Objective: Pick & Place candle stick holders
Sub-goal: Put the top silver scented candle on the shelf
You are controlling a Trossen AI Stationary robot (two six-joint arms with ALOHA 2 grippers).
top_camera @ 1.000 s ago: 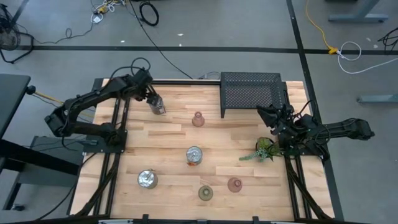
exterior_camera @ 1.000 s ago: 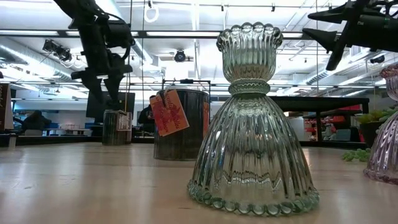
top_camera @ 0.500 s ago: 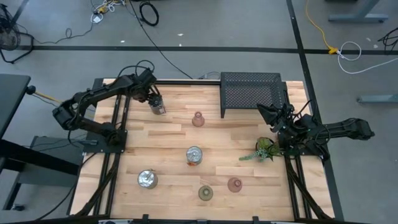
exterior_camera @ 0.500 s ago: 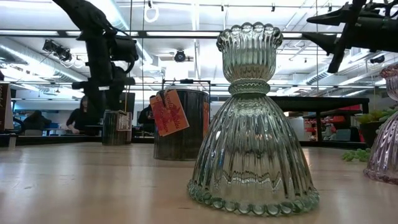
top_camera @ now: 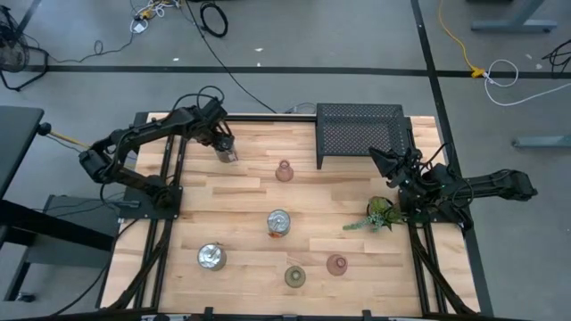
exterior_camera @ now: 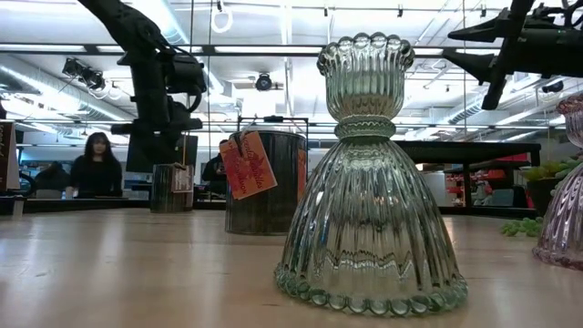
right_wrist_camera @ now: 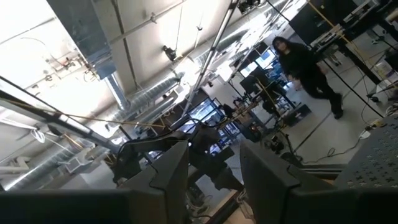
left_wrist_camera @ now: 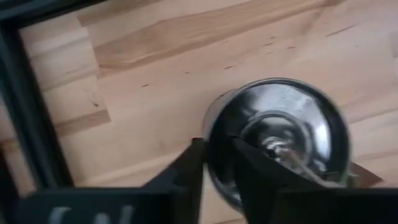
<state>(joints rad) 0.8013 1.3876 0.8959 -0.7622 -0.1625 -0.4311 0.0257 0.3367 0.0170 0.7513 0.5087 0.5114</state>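
My left gripper [top_camera: 223, 143] is at the far left, shut on a shiny silver holder [top_camera: 228, 153], which also shows in the low view [exterior_camera: 171, 187]. My right gripper [top_camera: 382, 161] hangs open and empty, raised near the black rack. A pinkish glass holder [top_camera: 284, 171], a silver holder with an orange tag [top_camera: 279, 223], another silver holder [top_camera: 211, 257], an olive-green holder [top_camera: 294, 276] and a second pinkish one [top_camera: 336, 265] stand on their bases on the table. My left gripper holds the silver holder by its rim [left_wrist_camera: 217, 155], on the side toward the table's left. One finger [left_wrist_camera: 193, 168] is outside the wall and one [left_wrist_camera: 252, 171] is inside the cup. The fingers point down from above. The holder stands upright with its base on the table.
A black mesh rack [top_camera: 361, 132] stands at the far edge, right of the middle. A leafy green sprig [top_camera: 382, 214] lies near my right arm. Bare wood lies between the holders. A person [exterior_camera: 91, 164] is in the room behind the table.
My left arm's elbow has swung toward the table's far edge while its gripper has stayed at the silver holder, which has not moved.
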